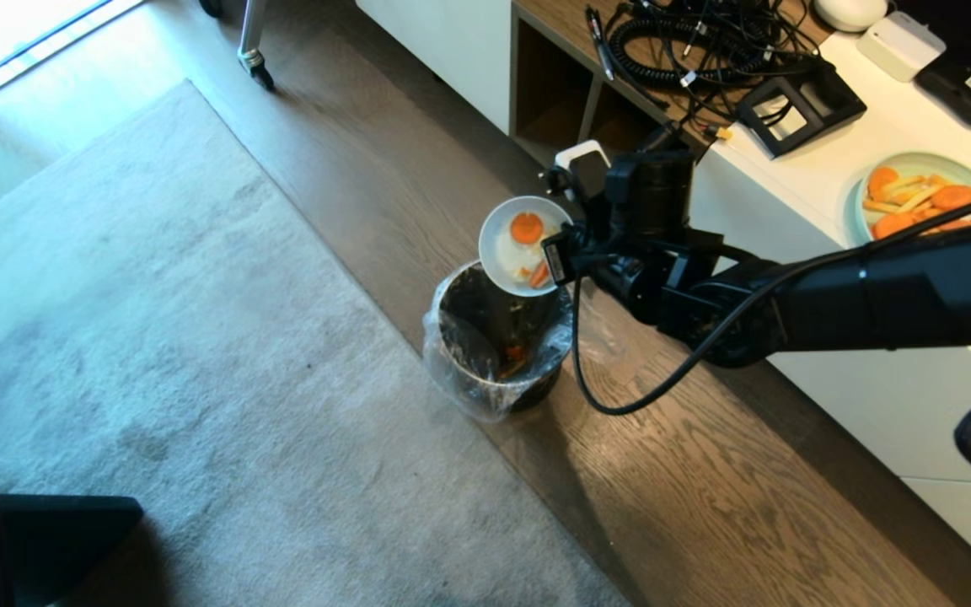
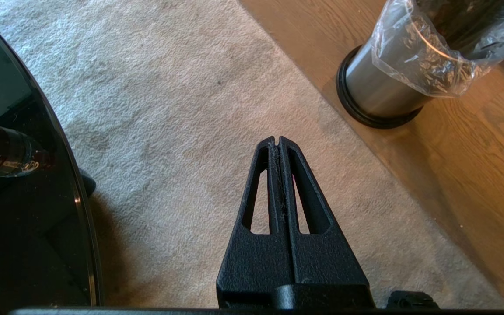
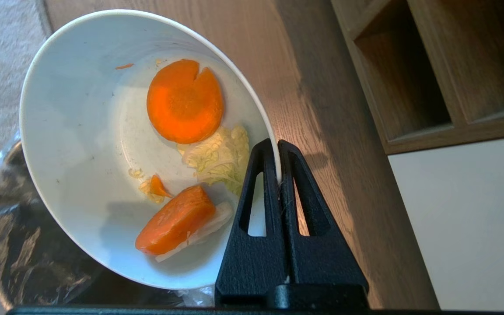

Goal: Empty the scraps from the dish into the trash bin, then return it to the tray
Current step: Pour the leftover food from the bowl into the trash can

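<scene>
My right gripper (image 1: 555, 255) (image 3: 276, 146) is shut on the rim of the dish (image 1: 509, 253) (image 3: 72, 144), a small white bowl held roughly level above the trash bin (image 1: 494, 337) (image 3: 24, 249). The scraps (image 1: 527, 228) (image 3: 185, 101), two orange carrot slices with pale cabbage bits, still lie inside the bowl. The bin is brushed steel with a black base ring and a clear liner bag (image 2: 392, 78); some scraps lie in its bottom. My left gripper (image 2: 278, 142) hangs shut and empty over the carpet. The tray is out of view.
A grey carpet (image 1: 157, 337) lies beside the wooden floor strip where the bin stands. A white cabinet (image 1: 873, 396) with open wooden cubbies runs along the right, carrying cables and a pale-green plate of carrots and fries (image 1: 915, 202). A round black glass tabletop (image 2: 20, 197) is close to the left arm.
</scene>
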{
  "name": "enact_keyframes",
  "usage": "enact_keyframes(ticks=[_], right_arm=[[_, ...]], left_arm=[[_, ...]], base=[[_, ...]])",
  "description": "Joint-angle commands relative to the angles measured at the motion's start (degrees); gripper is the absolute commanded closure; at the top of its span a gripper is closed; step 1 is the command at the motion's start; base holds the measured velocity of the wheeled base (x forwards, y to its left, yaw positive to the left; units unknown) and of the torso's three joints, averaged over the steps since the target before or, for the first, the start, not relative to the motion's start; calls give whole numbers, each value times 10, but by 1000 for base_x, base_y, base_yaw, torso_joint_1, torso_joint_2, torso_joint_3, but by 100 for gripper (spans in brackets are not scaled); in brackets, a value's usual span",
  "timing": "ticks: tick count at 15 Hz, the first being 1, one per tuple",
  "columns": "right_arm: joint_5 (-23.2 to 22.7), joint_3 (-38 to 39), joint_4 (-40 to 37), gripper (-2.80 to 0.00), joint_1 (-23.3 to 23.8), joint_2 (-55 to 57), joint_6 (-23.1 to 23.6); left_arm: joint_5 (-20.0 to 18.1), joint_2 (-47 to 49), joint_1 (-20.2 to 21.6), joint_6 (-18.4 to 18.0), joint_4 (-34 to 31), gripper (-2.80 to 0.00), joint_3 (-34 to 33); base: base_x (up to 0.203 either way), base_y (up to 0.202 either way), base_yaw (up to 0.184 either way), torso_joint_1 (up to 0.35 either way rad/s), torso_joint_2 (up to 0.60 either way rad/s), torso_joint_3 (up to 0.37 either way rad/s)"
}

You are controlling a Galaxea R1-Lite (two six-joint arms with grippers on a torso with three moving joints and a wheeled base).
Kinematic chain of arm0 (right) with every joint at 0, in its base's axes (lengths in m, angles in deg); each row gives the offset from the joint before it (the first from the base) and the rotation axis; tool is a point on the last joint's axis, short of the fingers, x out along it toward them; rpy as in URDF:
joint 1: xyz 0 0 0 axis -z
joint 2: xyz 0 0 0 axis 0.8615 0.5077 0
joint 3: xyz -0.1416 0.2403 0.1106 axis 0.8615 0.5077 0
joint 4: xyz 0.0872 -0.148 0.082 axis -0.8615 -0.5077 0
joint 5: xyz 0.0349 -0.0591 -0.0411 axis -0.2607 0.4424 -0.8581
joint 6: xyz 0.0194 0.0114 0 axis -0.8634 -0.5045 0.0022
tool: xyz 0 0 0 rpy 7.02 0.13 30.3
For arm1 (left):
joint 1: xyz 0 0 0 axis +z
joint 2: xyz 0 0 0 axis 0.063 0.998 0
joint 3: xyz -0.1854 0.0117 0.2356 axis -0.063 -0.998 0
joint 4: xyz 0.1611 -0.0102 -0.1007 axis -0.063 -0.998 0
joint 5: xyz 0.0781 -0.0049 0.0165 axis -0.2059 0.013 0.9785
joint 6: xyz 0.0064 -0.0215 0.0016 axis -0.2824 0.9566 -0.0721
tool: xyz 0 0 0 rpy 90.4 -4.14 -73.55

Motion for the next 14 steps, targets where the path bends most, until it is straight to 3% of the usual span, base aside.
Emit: enact_keyframes(ticks=[1,7,12,14], right_arm=[[1,1,4,0,-15,12,27],[-2,11,95,0,-22,62,168],[-3,21,150,0,-7,74,239],[-3,33,192,0,3,77,288]], left_arm=[[0,0,0,0,0,0,0],[0,0,0,0,0,0,0],[0,0,0,0,0,0,0],[0,0,0,0,0,0,0]], base=[[0,0,0,0,0,0],[0,0,0,0,0,0],[0,0,0,0,0,0],[0,0,0,0,0,0]])
